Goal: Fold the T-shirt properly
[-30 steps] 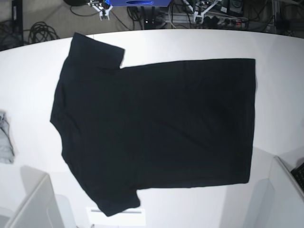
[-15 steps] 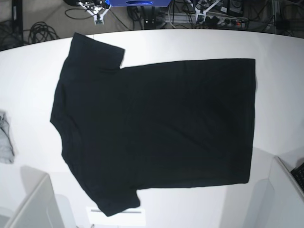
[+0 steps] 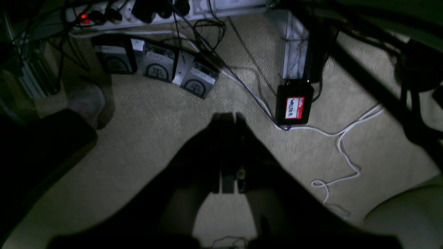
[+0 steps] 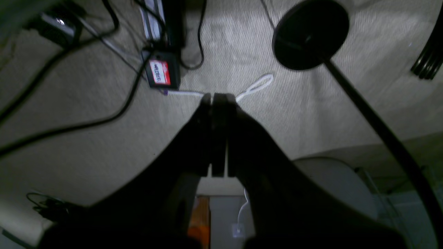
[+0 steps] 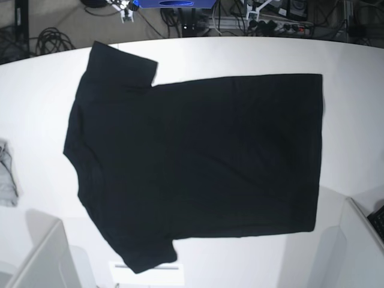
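T-shirt (image 5: 198, 162) lies flat on the desk (image 5: 348, 66), long axis left–right, collar left — my left claw (image 3: 228, 119) and right claw (image 4: 218, 98), both closed and empty, hang over the floor, off the desk.

A robotics lab, not a home.
Under my white desk (image 5: 360, 66) I see beige carpet (image 3: 145, 138) strewn with cables (image 3: 341, 145), a power strip (image 3: 145, 14), grey power bricks (image 3: 159, 64) and metal framing (image 3: 292, 41).

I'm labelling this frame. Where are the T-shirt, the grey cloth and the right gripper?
T-shirt (image 5: 204, 162): base view, middle of body.
Grey cloth (image 5: 6, 180): base view, visible edge.
Right gripper (image 4: 218, 98): right wrist view, between shut fingertips.
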Controlling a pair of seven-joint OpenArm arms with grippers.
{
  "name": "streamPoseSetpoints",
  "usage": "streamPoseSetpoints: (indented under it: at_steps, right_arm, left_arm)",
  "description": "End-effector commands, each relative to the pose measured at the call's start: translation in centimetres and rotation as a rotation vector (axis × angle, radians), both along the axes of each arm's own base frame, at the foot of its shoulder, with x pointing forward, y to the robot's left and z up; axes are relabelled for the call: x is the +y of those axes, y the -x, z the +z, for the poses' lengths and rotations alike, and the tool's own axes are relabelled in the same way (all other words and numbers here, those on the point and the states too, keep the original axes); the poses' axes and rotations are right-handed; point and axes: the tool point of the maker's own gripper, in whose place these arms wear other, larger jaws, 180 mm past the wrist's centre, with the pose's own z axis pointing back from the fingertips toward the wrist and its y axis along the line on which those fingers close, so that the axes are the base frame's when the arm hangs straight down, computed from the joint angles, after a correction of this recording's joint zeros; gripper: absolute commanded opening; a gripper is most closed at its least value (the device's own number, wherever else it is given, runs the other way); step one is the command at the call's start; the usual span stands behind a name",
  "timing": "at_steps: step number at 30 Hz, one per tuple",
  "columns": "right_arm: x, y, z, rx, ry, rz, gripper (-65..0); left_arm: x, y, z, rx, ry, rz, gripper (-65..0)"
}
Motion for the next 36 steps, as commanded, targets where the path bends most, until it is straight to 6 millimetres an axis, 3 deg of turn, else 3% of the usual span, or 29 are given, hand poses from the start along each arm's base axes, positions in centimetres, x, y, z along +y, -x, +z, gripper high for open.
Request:
streamPoseSetpoints:
  at_steps: [1, 4, 14, 18, 22, 26, 32, 36]
  right_arm:
    - [-0.2, 0.2, 0.2, -0.017, 0.003, -0.002, -65.0]
    - [-0.3, 0.4, 0.8, -0.057, 0.003, -0.005, -65.0]
    - [-0.1, 2.1, 3.2, -0.130, -0.002, 0.000, -65.0]
    - [0.0, 1.0, 5.2, -0.216, -0.003, 0.003, -65.0]
    - [-2.1, -0.3, 7.5, -0.300, 0.050, -0.053, -65.0]
    - [-4.8, -0.9, 9.4, -0.310, 0.113, -0.095, -65.0]
    - [-9.6, -2.7, 13.3, -0.385, 0.228, -0.145, -65.0]
    - [-11.5, -4.9, 16.3, -0.450, 0.279, -0.151, -65.0]
  left_arm:
    - [0.9, 0.8, 0.4, -0.022, -0.016, -0.012, -65.0]
    - [0.7, 0.9, 1.2, -0.140, -0.003, -0.025, -65.0]
    - [3.0, 5.4, 4.2, -0.276, -0.016, -0.067, -65.0]
    - [4.5, 6.1, 6.5, -0.377, -0.027, -0.094, -65.0]
    - [5.2, 5.4, 8.8, -0.462, -0.023, -0.134, -65.0]
    - [4.4, 4.3, 11.7, -0.551, -0.005, -0.149, -65.0]
    - [7.9, 1.3, 17.1, -0.699, -0.107, -0.142, -65.0]
    - [8.7, -0.8, 19.2, -0.774, -0.137, -0.150, -65.0]
